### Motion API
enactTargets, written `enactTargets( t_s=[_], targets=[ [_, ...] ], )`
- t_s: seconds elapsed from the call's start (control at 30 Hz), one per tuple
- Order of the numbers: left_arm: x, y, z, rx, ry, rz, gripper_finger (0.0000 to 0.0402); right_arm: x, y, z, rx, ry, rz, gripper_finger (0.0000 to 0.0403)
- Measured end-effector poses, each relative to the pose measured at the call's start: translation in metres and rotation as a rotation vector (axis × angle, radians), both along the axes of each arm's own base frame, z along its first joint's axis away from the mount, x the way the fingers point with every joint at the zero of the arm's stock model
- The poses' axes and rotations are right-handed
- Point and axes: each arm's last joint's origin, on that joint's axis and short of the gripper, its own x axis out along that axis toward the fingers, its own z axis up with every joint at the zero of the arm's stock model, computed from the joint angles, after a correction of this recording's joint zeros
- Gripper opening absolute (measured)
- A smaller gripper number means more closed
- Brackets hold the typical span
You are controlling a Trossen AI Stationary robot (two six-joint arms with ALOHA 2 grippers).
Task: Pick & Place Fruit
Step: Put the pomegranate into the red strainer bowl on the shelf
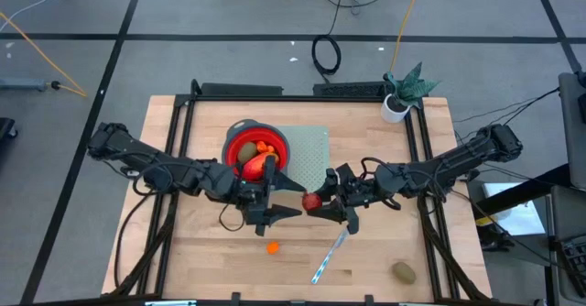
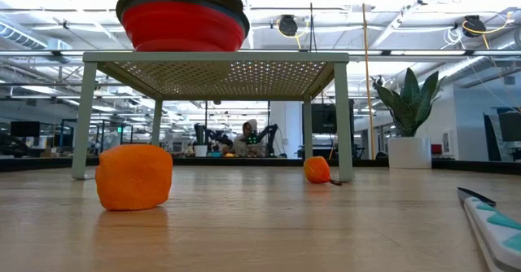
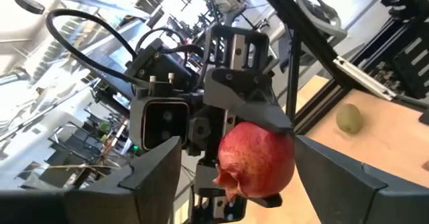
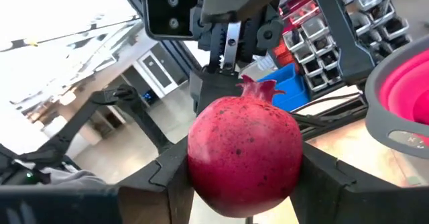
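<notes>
Pomegranate (image 4: 244,153) first, since it sits closest to both wrist cameras: we see the dark red fruit clamped between the fingers of the right tool (image 1: 322,202), held above the middle of the tabletop (image 1: 201,260). The left tool (image 1: 275,205) faces it from just beside, its fingers spread wide on either side of the fruit and touching nothing, so it looks like a hand-over caught midway. We judge the main risk to be a drop: with only one tool gripping a round, smooth fruit, a nudge from the other arm could knock it loose and send it rolling toward the knife (image 1: 330,257) or off the front edge. The two tools are also close enough to collide. Further back, the red bowl (image 1: 257,147) on its raised rack already holds several fruits, so a careless placement might bounce one out. An orange piece (image 1: 273,247) near the front edge and an olive fruit (image 1: 404,271) at the front right corner wait uncollected.
</notes>
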Motion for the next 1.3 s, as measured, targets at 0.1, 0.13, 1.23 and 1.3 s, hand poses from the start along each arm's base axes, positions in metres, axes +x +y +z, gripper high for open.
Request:
enactTargets(
  t_s=[0.1,0.13,1.23,1.3],
  targets=[
    [0.0,0.0,0.0,0.001,-0.005,-0.001,0.0284,0.001,-0.003,0.0,0.032,0.009,0.021,0.0182],
    [0.0,0.0,0.001,0.003,-0.008,-0.006,0.0283,0.002,-0.004,0.0,0.041,0.012,0.03,0.0182],
    [0.003,0.009,-0.002,0.003,0.021,0.024,0.0283,0.017,-0.032,-0.003,0.32,0.056,0.072,0.0179],
    [0.003,0.009,-0.003,-0.002,0.026,0.019,0.0283,0.021,-0.033,-0.004,0.336,0.032,0.072,0.0179]
  ],
)
